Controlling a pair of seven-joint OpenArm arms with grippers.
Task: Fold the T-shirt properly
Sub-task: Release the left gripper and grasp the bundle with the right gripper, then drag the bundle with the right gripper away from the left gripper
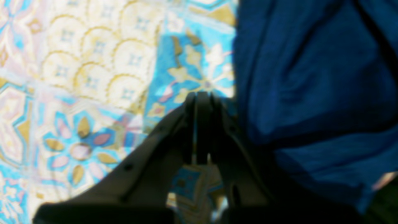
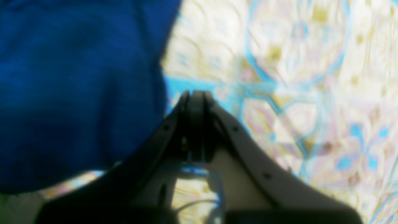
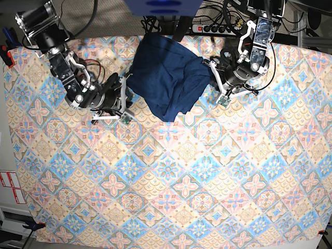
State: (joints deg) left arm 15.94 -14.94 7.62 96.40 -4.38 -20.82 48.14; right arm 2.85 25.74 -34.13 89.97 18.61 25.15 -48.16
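Observation:
The dark navy-blue T-shirt (image 3: pixel 167 78) lies crumpled in a heap at the far middle of the table. In the left wrist view it fills the right side (image 1: pixel 311 77). In the right wrist view it fills the left side (image 2: pixel 77 87). My left gripper (image 1: pixel 202 95) is shut, with its tips just beside the shirt's edge; in the base view it sits at the shirt's right side (image 3: pixel 207 65). My right gripper (image 2: pixel 195 92) is shut, just off the shirt's edge, at the shirt's left side (image 3: pixel 126 85). No fabric shows between either pair of fingers.
The pastel patterned tablecloth (image 3: pixel 171 176) covers the whole table. A power strip and cables (image 3: pixel 218 26) lie behind the far edge. A blue object (image 3: pixel 163 6) stands behind the shirt.

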